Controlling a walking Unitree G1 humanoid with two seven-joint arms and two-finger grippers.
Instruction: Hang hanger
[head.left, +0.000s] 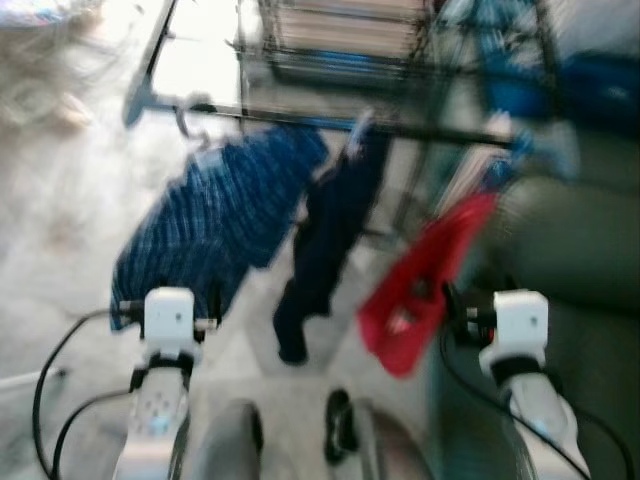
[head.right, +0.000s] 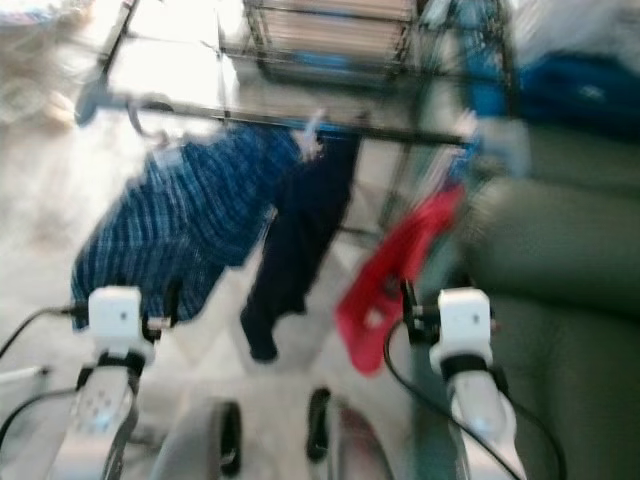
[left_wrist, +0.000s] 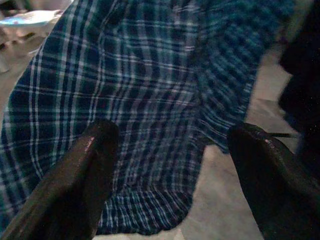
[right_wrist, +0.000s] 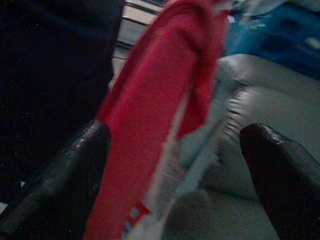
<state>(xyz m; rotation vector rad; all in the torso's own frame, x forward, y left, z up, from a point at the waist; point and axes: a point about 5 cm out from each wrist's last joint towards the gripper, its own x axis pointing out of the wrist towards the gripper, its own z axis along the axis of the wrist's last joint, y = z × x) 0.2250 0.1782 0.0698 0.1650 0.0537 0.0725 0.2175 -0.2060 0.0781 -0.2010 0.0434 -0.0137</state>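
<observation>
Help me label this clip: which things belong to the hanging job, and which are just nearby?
Job:
dark horizontal clothes rail
blue plaid shirt hanging from it
dark navy garment
red garment
open left hand
open right hand

Nearby:
grey-green cushioned sofa
black wire shelf rack

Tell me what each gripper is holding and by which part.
Nothing is held. The left gripper is open in front of the plaid shirt; the right gripper is open facing the red garment.
</observation>
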